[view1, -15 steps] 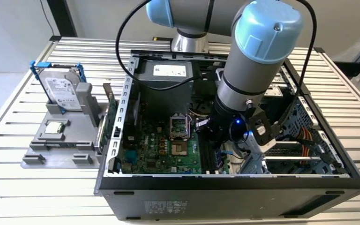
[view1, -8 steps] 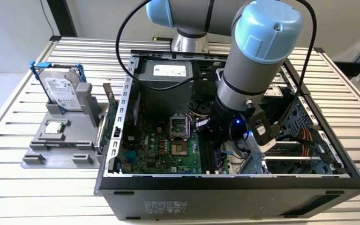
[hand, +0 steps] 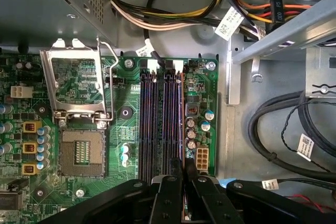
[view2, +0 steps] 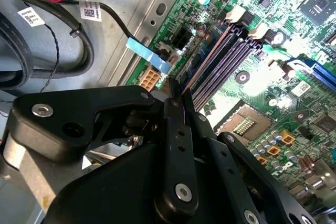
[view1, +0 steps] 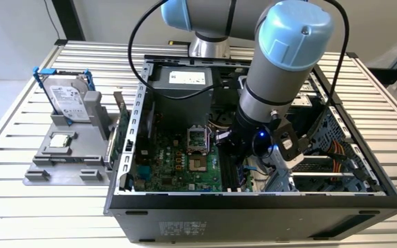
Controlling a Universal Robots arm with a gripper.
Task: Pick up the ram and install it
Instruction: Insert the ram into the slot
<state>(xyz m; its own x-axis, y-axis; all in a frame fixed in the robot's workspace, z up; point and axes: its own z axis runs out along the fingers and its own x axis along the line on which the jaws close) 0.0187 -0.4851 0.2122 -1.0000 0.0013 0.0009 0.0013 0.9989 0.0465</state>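
ram mostly hidden between claw fingers, seen edge-on

- The motherboard lies inside the computer case.
- A hard drive stands outside the case, on the exterior view's left.
- A processor chip lies just before that drive.
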